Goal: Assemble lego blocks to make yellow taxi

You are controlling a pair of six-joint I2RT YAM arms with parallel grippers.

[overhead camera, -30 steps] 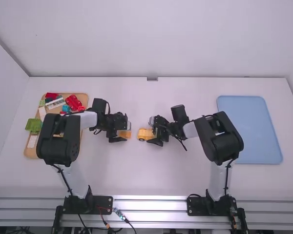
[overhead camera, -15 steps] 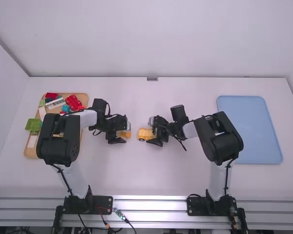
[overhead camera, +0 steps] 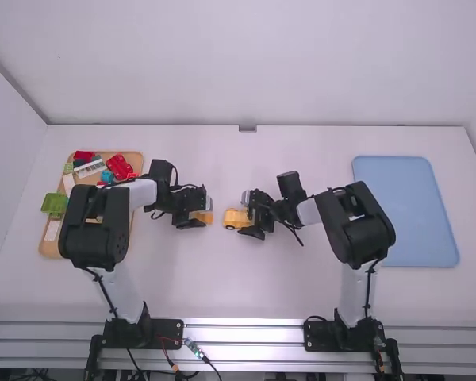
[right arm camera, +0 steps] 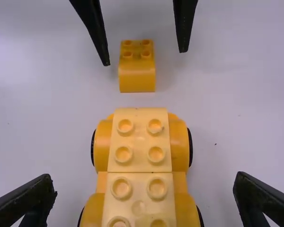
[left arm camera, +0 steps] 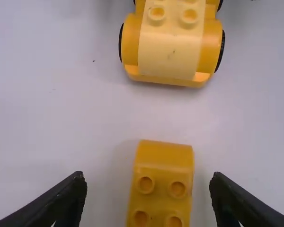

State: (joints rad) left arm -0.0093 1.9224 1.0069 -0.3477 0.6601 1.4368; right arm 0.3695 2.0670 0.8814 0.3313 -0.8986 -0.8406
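Can make out the left gripper, parted around a yellow curved-end brick with gaps on both sides, and the right gripper, likewise open around a yellow wheeled base, between the table's near and far edges. Cannot see the full length of the wheeled base in the wrist views. Near the table's left edge, lose part of a tan tray behind the left arm.
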